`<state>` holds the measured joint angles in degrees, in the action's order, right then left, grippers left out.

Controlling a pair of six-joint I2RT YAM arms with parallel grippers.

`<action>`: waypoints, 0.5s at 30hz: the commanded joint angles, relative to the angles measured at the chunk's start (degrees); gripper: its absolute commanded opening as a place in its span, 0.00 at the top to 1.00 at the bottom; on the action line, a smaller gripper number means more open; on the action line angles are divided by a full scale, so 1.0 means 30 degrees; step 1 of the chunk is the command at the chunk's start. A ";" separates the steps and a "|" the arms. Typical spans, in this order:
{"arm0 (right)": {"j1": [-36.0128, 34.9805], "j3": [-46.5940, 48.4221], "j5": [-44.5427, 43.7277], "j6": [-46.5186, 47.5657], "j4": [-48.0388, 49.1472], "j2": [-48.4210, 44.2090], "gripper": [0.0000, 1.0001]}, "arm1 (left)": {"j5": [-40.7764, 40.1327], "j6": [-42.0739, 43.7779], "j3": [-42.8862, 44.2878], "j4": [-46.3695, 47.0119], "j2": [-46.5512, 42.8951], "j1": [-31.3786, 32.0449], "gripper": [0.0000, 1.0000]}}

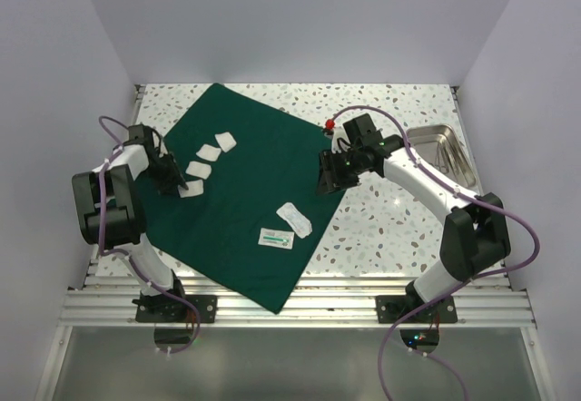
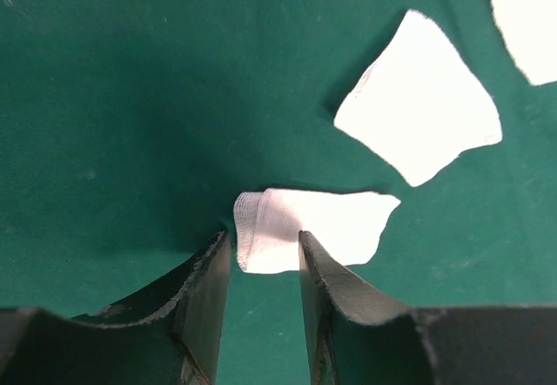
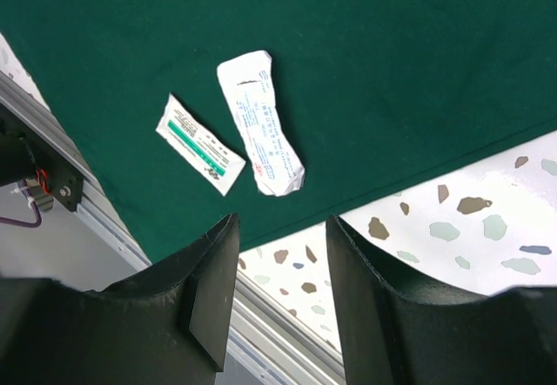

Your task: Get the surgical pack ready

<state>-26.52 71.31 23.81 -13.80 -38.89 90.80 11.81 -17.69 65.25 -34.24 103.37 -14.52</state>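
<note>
Four gauze squares (image 1: 210,152), two packets (image 1: 276,238) on spread green drape (image 1: 263,174).

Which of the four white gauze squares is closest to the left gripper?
The gauze square at the row's near end, right at the tips of the left gripper; the other three lie farther up the drape.

Fine dark print on long white paper packet (image 3: 259,124) and green-striped small white sachet (image 3: 200,145); too small to read.
</note>
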 commanded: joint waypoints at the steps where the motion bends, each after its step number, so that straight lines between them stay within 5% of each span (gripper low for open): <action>1: 0.0023 -0.0127 0.0676 0.0295 0.0572 -0.0414 0.52 | -0.0040 0.0858 -0.0335 0.0192 -0.0238 0.0183 0.60; 15: 0.0052 -0.0273 0.0559 0.0295 0.0748 -0.0591 0.52 | -0.1415 0.0713 -0.0803 0.0544 -0.0501 0.0945 0.70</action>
<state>-26.52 70.70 24.21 -13.82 -38.09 90.78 9.13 -15.81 64.36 -33.58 103.04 -12.67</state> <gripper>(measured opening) 0.483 0.307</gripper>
